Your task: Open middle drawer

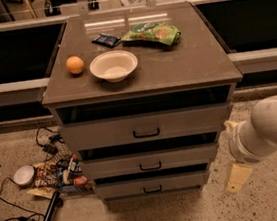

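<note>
Hanging gripper [237, 177]: sat low, right of the cabinet [183, 66], apart from every drawer; it was fully open.
Middle drawer [184, 156]: second of three, black handle [150, 166] untouched.

the cabinet top [193, 60] carries an orange [75, 65], a white bowl [114, 65] just beside it, a dark packet [105, 40] and a green bag [151, 33]; the gripper [237, 177] hangs low at its right.
</note>
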Controlling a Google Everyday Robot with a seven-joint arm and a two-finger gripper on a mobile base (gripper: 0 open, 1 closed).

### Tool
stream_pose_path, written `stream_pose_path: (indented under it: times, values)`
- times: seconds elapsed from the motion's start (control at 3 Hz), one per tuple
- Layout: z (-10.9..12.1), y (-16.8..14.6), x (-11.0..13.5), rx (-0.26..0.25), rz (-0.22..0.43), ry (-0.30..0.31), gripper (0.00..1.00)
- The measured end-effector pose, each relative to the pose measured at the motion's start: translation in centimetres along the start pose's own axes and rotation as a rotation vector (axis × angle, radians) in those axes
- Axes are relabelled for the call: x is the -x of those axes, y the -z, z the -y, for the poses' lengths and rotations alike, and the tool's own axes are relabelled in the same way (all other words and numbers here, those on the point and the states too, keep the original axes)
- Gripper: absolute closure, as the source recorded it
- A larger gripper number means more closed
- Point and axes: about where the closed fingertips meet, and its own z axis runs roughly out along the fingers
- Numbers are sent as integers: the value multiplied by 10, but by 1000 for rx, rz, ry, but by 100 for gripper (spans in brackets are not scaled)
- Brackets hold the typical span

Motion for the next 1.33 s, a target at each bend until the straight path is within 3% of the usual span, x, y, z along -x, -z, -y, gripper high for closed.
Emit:
stream_pose_path:
  times: [0.67,1.33]
  values:
    - [-18,-110,21,66,19,92,0]
    - [-8,-183,39,100,24,133,0]
